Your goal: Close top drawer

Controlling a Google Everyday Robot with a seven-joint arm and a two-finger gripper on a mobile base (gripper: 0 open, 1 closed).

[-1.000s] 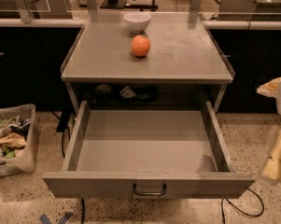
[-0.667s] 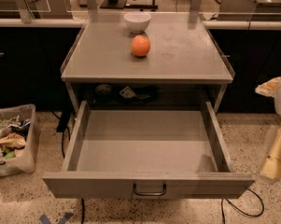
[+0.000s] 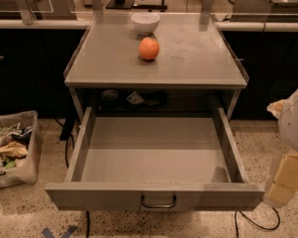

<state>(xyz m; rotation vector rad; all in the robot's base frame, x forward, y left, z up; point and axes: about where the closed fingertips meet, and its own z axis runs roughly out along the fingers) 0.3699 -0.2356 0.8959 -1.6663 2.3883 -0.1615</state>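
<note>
The top drawer (image 3: 153, 152) is a wide grey metal tray, pulled fully out of the grey cabinet toward the camera. Its inside is bare. Its flat front (image 3: 89, 197) carries a small dark loop handle (image 3: 159, 202) at the centre. My gripper (image 3: 288, 180) shows as white and cream parts at the right edge of the view, just right of the drawer's front right corner and apart from it. It is not on the handle.
An orange (image 3: 149, 48) and a white bowl (image 3: 145, 22) sit on the cabinet top (image 3: 188, 58). Dark items lie on the shelf (image 3: 133, 99) behind the drawer. A bin of rubbish (image 3: 10, 150) stands on the floor at left. Cables (image 3: 257, 224) run on the speckled floor.
The arm parts at the right edge have shifted slightly downward. The drawer stays open at the same reach.
</note>
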